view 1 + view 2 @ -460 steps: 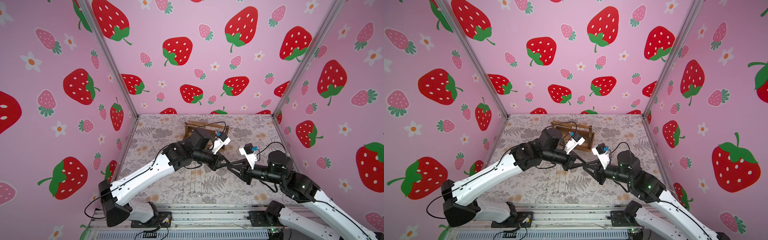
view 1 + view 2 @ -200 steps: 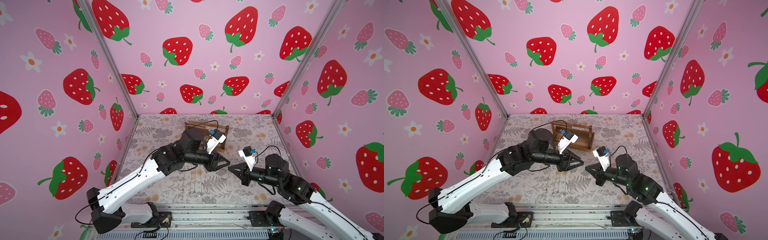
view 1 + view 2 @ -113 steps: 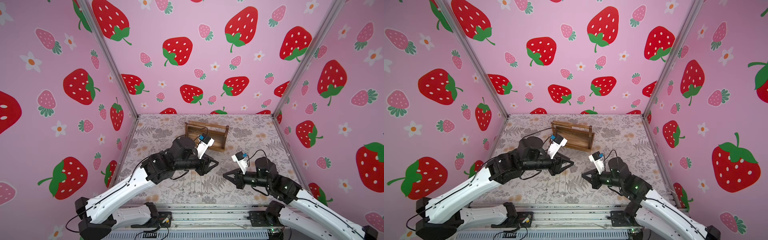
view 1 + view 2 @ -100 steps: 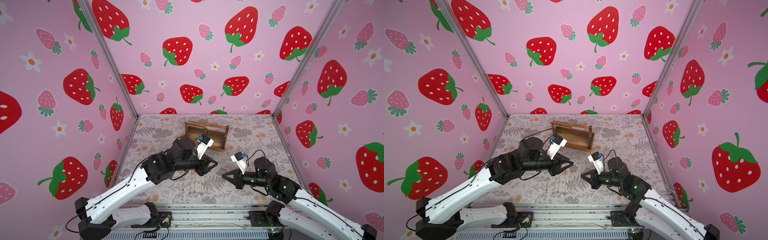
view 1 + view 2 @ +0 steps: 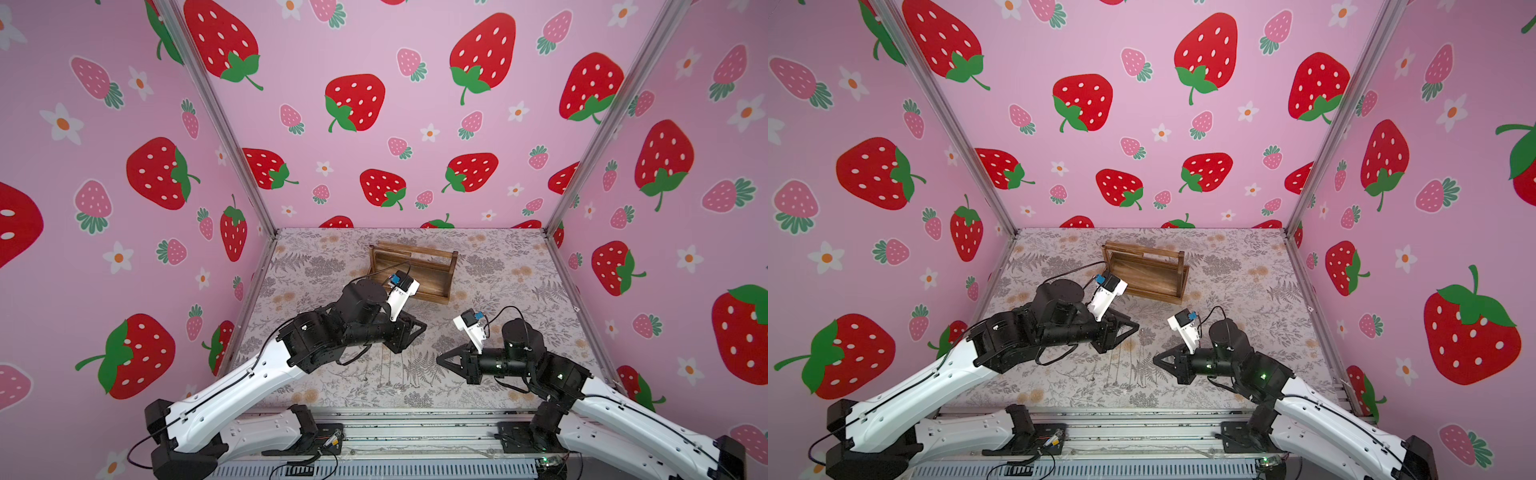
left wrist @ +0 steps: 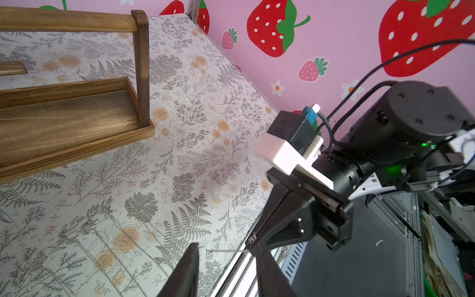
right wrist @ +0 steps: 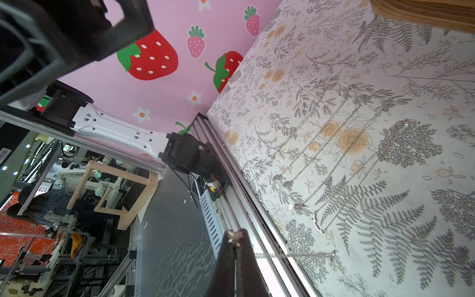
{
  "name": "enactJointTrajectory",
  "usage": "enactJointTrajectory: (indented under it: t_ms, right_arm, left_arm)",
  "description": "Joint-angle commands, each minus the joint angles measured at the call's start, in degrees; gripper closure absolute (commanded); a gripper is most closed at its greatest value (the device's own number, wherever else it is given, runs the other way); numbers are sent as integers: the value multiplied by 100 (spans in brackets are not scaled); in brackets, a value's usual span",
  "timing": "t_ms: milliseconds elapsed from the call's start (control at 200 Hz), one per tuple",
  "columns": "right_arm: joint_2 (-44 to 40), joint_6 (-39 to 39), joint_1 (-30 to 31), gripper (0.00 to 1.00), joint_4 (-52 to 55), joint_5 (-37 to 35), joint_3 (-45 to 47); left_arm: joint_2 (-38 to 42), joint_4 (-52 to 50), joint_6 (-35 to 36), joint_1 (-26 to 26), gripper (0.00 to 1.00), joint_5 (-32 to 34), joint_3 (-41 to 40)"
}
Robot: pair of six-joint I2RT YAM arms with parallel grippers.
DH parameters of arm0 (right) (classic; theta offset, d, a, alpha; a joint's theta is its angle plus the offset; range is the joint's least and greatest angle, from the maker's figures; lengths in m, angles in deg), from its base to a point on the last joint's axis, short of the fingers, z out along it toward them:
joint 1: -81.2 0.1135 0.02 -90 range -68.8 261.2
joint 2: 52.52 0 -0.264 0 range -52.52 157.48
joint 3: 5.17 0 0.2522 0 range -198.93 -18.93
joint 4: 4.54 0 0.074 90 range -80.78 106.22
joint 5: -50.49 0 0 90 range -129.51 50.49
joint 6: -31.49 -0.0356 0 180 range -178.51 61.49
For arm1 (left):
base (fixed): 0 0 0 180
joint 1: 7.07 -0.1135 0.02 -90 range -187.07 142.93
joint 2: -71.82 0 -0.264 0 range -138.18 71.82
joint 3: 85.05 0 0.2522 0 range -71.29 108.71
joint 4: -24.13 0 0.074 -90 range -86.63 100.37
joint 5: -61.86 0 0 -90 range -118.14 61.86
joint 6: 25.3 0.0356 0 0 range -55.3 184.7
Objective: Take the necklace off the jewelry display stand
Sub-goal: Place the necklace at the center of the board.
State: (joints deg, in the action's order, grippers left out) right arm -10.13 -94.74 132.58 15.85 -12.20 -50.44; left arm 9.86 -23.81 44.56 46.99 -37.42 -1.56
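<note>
Necklace [image 7: 317, 226] in right gripper, before stand [image 5: 428, 274]

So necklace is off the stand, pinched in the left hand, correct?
Wrong hand. The necklace is off the stand, pinched in the right hand; the right wrist view shows it dangling from the shut tips. The left hand is open.

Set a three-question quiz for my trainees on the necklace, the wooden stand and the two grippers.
1. Fill in: the jaws of the left gripper stand ____.
2. True or false: the necklace is clear of the stand.
3. What pinches the necklace? A) left gripper B) right gripper C) nothing
Key: 1 open; 2 true; 3 B.
</note>
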Motion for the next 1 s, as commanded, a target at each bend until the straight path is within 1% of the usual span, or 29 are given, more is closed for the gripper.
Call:
enactJointTrajectory:
  t_ms: [0,370,490,750,996]
  right_arm:
    - [52,-51,79,100,-195,38,95]
    - [191,-137,154,100,-435,-108,283]
    - [201,-258,154,100,-305,-549,344]
    - [556,-388,148,100,-416,-1213,531]
    - [941,-288,53,100,-461,-1367,401]
  left_arm:
    - [75,-41,113,22,62,103,-67]
    - [72,-69,139,21,62,104,-61]
    - [47,-97,150,18,62,106,-24]
    - [23,-129,160,17,62,108,18]
    - [-54,-149,182,17,62,102,69]
